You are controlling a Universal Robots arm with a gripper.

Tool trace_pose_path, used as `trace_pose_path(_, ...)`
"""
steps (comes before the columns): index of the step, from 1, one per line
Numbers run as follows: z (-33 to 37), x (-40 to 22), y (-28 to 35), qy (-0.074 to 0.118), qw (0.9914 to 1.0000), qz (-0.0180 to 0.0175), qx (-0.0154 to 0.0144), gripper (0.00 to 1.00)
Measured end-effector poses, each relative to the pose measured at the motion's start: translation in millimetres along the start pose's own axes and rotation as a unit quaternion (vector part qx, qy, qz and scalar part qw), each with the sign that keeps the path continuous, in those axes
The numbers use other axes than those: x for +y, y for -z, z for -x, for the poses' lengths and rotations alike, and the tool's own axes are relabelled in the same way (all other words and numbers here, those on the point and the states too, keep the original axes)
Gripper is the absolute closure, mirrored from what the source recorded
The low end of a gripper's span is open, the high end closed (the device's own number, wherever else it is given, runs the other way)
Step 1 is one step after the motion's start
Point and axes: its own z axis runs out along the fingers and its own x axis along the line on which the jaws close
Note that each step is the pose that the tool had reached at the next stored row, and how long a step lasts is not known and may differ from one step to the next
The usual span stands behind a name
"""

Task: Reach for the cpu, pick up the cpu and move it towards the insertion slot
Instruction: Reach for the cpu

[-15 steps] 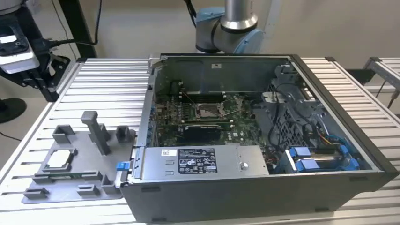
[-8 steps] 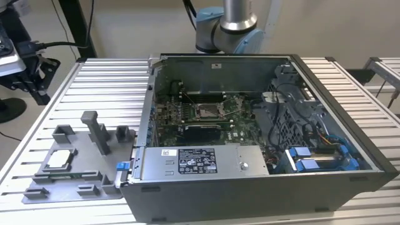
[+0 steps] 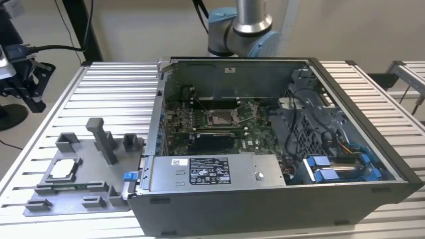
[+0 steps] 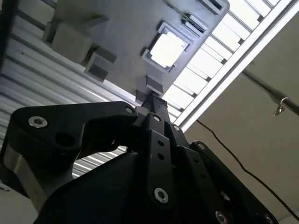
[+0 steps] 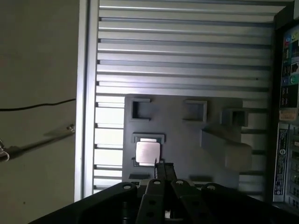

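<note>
the gripper (image 5: 163,164) hangs high off to the left of the grey fixture plate (image 5: 187,140), its fingers together and holding nothing. its tip (image 4: 150,99) is still far from the cpu (image 5: 147,151), though it looks close in the first wrist view, so the reach is not yet finished.

the cpu (image 3: 61,170) lies flat, silver face up, in a framed pocket (image 4: 154,58) of the plate. the plate rests at the near corner of the slatted table (image 3: 113,84), on the exterior view's left. the insertion slot (image 3: 220,117) is well apart from it, on the green board inside the open computer case (image 3: 265,209).

risks, as i judge them: with the fingers together, a descent would press on the chip's face instead of straddling it. the pocket frame hugs the cpu's edges, so a finger could land on the frame and tip or skid the thin chip. a shallow edge grip might let it slip on the way over the case wall.

count: one gripper, one cpu, one insertion slot, one fixture plate, one case.
</note>
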Motion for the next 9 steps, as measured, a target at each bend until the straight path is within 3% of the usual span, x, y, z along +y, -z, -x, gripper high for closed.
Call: trace_pose_path(9,-2.3,0.1,0.0,0.000,1.00000,0.0000,0.0000,1.00)
